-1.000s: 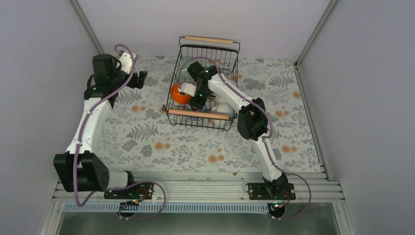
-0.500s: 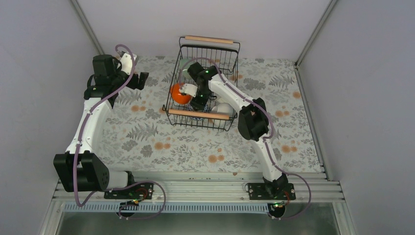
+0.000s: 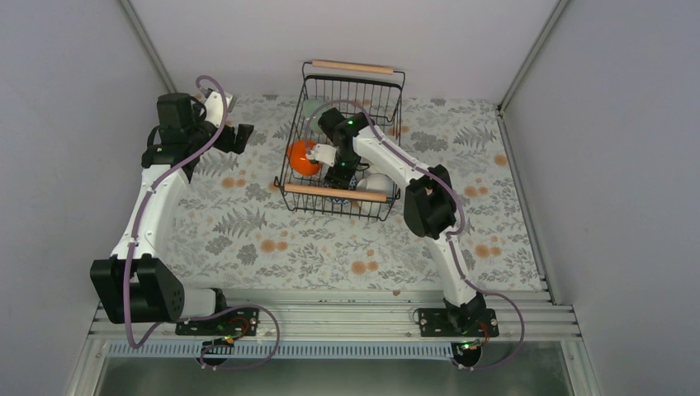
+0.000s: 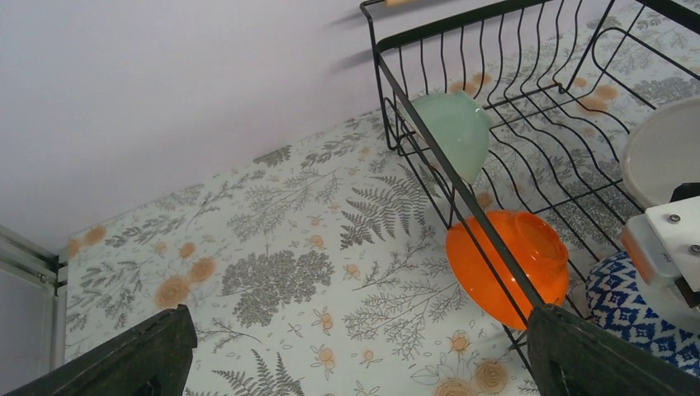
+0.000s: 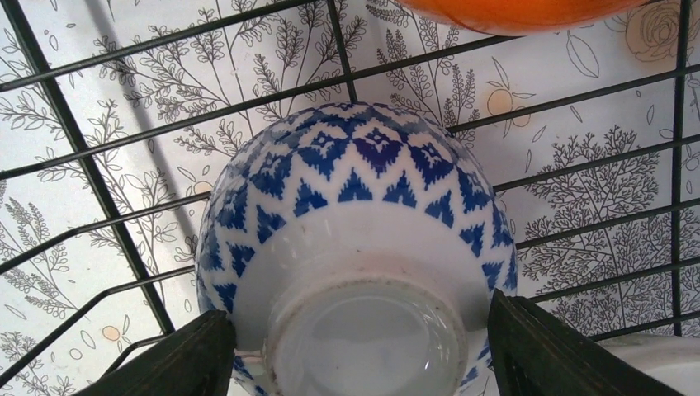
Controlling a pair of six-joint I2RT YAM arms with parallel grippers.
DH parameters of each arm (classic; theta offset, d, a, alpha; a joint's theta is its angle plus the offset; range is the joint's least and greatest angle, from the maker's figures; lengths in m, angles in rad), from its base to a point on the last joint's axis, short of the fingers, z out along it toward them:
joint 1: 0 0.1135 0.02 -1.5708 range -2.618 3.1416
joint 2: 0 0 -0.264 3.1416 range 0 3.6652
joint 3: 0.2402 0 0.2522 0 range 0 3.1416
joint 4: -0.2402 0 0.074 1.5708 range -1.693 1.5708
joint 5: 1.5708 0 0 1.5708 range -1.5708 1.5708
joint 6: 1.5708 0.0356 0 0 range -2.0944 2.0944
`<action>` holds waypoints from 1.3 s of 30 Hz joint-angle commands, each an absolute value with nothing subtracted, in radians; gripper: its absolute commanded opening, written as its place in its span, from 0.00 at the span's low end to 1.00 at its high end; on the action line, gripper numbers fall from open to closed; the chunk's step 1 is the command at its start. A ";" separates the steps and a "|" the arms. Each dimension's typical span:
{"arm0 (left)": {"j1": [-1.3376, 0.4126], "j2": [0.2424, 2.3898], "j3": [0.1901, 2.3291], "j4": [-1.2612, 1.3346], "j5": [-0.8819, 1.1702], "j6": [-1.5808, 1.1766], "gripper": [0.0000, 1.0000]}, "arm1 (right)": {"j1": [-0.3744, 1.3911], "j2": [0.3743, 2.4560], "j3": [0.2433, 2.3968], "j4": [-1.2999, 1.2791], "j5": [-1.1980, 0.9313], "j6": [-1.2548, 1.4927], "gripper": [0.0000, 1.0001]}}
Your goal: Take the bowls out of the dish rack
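Observation:
The dish rack (image 3: 352,66) is a black wire basket with wooden handles at the back of the table. A mint-green bowl (image 4: 454,128) and an orange bowl (image 4: 503,264) lean against its left wall. A white bowl (image 4: 664,153) sits further right. My right gripper (image 5: 359,346) reaches down into the rack, open, with a finger on each side of the upturned blue-patterned bowl (image 5: 355,231), whose foot ring faces the camera. My left gripper (image 4: 363,346) hovers wide open over the tablecloth, left of the rack, holding nothing.
The floral tablecloth (image 3: 272,239) covers the table. Grey walls close in on the left, the back and the right. The right arm (image 3: 396,165) lies across the rack's near right part, behind the near wooden handle (image 3: 336,192).
My right gripper has shifted slightly right over the blue-patterned bowl, and its jaws have widened. The left arm has hardly moved.

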State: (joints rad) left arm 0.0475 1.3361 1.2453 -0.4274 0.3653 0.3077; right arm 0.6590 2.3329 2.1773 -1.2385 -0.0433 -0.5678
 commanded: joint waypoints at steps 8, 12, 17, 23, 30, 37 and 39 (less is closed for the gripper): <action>0.047 1.327 1.259 -0.439 0.402 0.334 1.00 | 0.655 2.321 2.139 -1.285 0.050 -0.570 0.61; 0.046 1.330 1.261 -0.439 0.411 0.333 1.00 | 0.652 2.306 2.117 -1.285 0.057 -0.571 0.50; 0.046 1.337 1.266 -0.443 0.421 0.331 1.00 | 0.641 2.303 2.099 -1.285 0.059 -0.572 0.35; 0.046 1.338 1.261 -0.440 0.425 0.331 1.00 | 0.628 2.313 2.102 -1.285 0.053 -0.570 0.21; 0.046 1.346 1.288 -0.458 0.461 0.346 1.00 | 0.615 2.333 2.240 -1.284 0.014 -0.554 0.13; 0.046 1.381 1.419 -0.523 0.579 0.367 1.00 | 0.598 2.314 2.289 -1.206 -0.007 -0.523 0.13; 0.046 1.381 1.441 -0.522 0.648 0.372 1.00 | 0.589 2.303 2.290 -1.171 -0.019 -0.510 0.13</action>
State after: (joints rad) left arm 0.0479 1.3842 1.3758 -0.5041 0.5056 0.3450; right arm 0.6052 2.3356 2.2528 -1.2377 -0.0166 -0.5438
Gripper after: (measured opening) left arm 0.999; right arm 0.470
